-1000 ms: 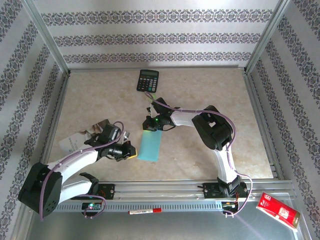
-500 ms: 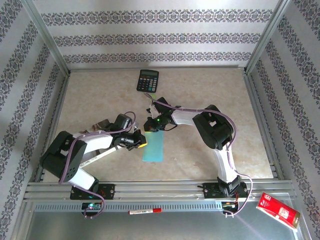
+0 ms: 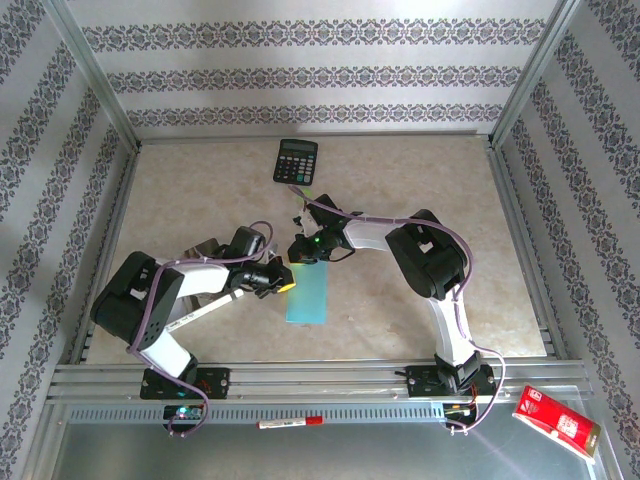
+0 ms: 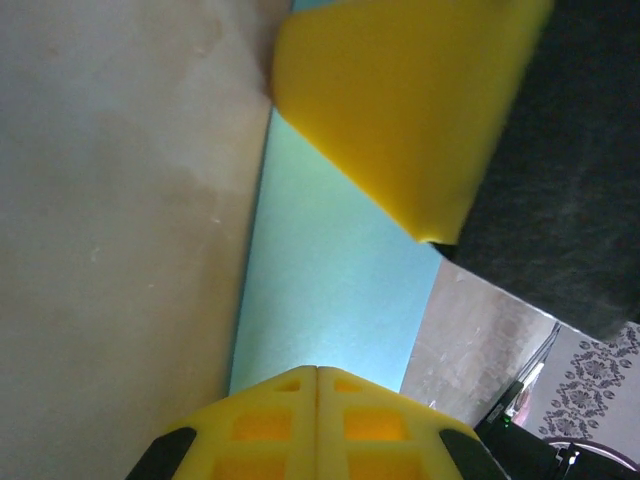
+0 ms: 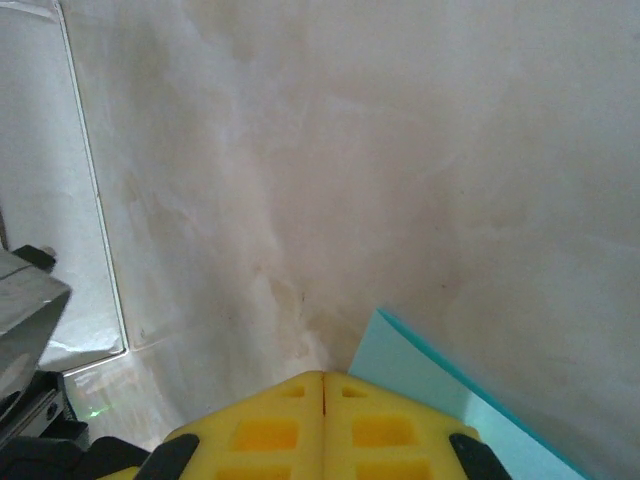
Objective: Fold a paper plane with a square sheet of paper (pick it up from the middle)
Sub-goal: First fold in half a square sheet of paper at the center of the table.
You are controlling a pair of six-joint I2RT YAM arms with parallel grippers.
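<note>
The thin light-cyan paper sheet [image 3: 308, 295] lies flat on the beige marbled tabletop [image 3: 420, 170], mid-table between the two arms. It shows as a narrow rectangle, apparently folded in half.

Handling: very light, limp and smooth — likely to slide on the polished surface and to keep any crease pressed into it. Recommended hold: pin one end, then work along a long edge or lift at the middle. Avoid the corners, which would curl.

Left gripper [image 3: 284, 281]: yellow foam fingers closed together, holding nothing, tips at the sheet's left long edge.

Right gripper [image 3: 303, 253]: likewise closed and empty, tips at the sheet's far end.

The black hard-plastic calculator [image 3: 296, 160] sits well apart — near the far edge.
</note>
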